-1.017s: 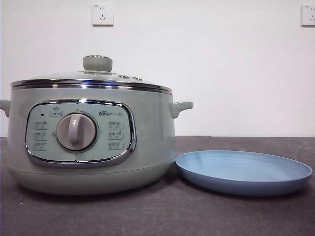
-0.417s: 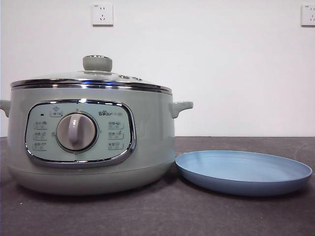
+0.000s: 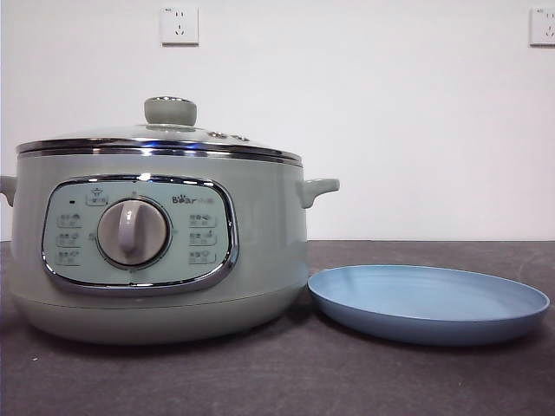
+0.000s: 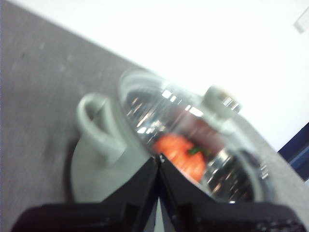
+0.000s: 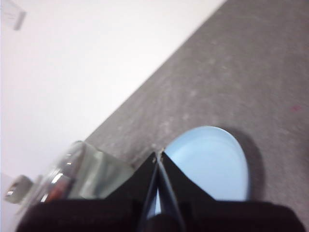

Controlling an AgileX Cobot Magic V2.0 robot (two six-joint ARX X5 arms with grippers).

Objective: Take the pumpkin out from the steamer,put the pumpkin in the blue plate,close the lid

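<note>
The sage-green steamer [image 3: 160,247] stands at the left of the table with the glass lid [image 3: 165,139] on it and its green knob [image 3: 170,111] on top. The empty blue plate [image 3: 429,303] lies to its right. In the left wrist view the orange pumpkin [image 4: 181,152] shows through the lid [image 4: 193,121] inside the steamer [image 4: 104,159]. My left gripper [image 4: 158,159] is shut and empty, off to the steamer's side. My right gripper [image 5: 159,155] is shut and empty away from the blue plate [image 5: 212,162]. Neither arm shows in the front view.
The dark grey table [image 3: 277,381] runs back to a white wall with two sockets [image 3: 179,26]. The steamer's side handle [image 3: 316,189] juts toward the plate. The right wrist view also shows the steamer [image 5: 82,176] beside the plate.
The front picture has shifted very slightly to the left. The steamer, lid and plate stand as before.
</note>
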